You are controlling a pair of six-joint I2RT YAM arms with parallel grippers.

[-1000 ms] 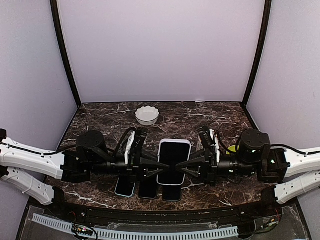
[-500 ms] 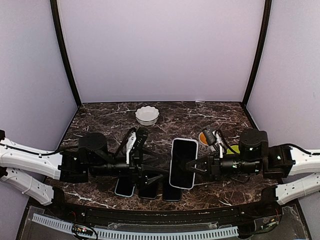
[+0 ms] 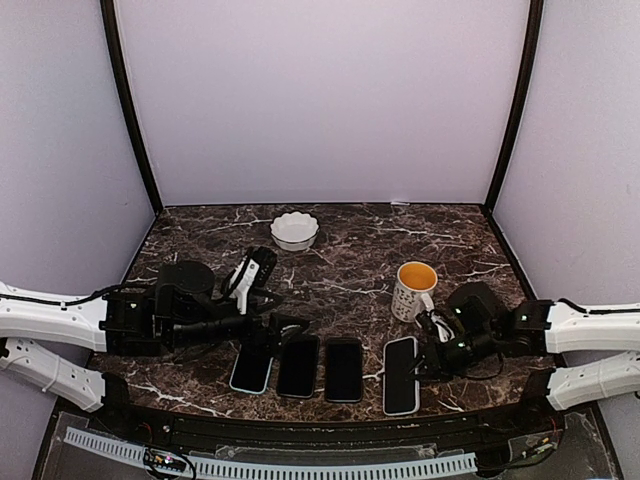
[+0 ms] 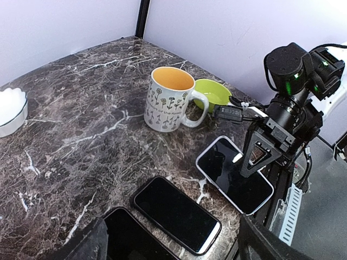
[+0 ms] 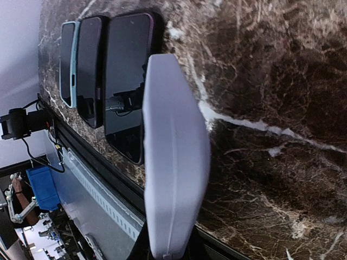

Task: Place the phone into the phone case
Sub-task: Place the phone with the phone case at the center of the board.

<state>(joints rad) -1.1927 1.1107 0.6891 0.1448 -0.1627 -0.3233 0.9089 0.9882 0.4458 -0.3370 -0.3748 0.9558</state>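
Just in front of the mug, the right claw is clamping the pale-edged phone low at the desk. Left of the mug, beyond three other phones, the left claw is standing wide open, holding nothing.

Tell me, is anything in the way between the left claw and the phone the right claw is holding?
Nothing upright. The left gripper hangs open. Between it and the phone in the right gripper, only dark phones lie flat on the table. The mug stands off to the far side.
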